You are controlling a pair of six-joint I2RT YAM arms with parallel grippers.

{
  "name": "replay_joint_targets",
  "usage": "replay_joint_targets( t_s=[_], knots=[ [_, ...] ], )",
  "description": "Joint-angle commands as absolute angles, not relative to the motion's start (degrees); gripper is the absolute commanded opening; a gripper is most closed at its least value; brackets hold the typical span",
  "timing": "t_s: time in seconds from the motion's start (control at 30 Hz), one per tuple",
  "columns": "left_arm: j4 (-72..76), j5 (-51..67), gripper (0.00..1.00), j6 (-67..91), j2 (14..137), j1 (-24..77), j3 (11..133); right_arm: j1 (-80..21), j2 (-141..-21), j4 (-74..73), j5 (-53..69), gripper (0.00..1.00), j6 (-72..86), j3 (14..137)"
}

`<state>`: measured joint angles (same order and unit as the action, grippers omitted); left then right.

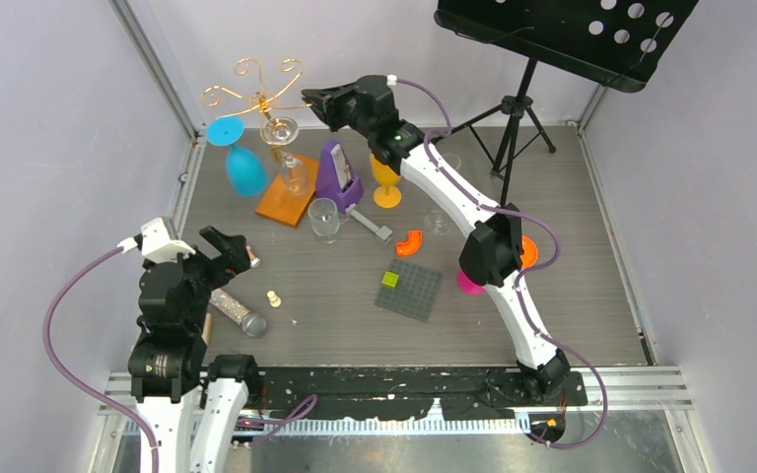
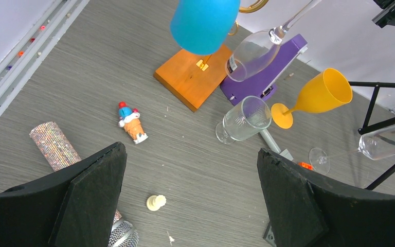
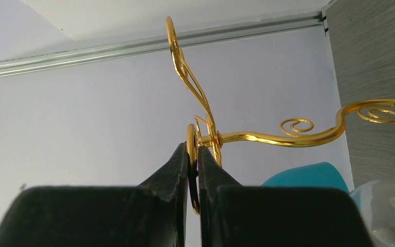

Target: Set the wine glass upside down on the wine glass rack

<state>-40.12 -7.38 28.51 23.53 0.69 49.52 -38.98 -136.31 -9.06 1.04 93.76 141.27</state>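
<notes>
The wine glass rack (image 1: 256,94), gold wire on an orange base (image 1: 286,202), stands at the back left. My right gripper (image 1: 308,99) is shut on one of its gold wire loops; in the right wrist view the pads (image 3: 205,170) pinch the ring (image 3: 191,141). A blue wine glass (image 1: 241,163) and a clear wine glass (image 1: 291,158) hang upside down from the rack. A yellow wine glass (image 1: 386,177) stands upright, and another clear one (image 2: 385,144) stands on its foot. My left gripper (image 1: 225,246) is open and empty over the near left of the table (image 2: 190,154).
A purple metronome (image 1: 337,172) and a clear tumbler (image 1: 323,219) sit near the rack's base. A black music stand (image 1: 562,30) rises at the back right. A glitter microphone (image 1: 237,313), chess pawn (image 1: 274,298), clown toy (image 2: 132,122), grey baseplate (image 1: 409,289) and orange curved piece (image 1: 410,242) lie about.
</notes>
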Motion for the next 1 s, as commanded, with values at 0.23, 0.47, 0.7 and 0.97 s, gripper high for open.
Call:
replay_joint_targets(
  t_s=[0.23,0.47,0.7,0.97],
  knots=[
    [-37.9,-6.3,0.94,29.5,24.7,0.9,52.3,-40.3,-124.7,-4.4,5.2,0.05,101.7,138.2],
    [-38.1,-6.4,0.94,29.5,24.6,0.9,52.6,-40.8,-123.3,-4.1,5.6,0.05,102.4,136.9],
    [-38.4,-6.6,0.94,29.4,24.4,0.9,52.7,-41.1,-121.5,-3.0,6.2,0.05,102.4,133.9],
    [-38.5,-6.6,0.94,29.5,24.2,0.9,52.4,-41.4,-118.2,-0.8,7.1,0.05,102.4,128.1]
  ],
)
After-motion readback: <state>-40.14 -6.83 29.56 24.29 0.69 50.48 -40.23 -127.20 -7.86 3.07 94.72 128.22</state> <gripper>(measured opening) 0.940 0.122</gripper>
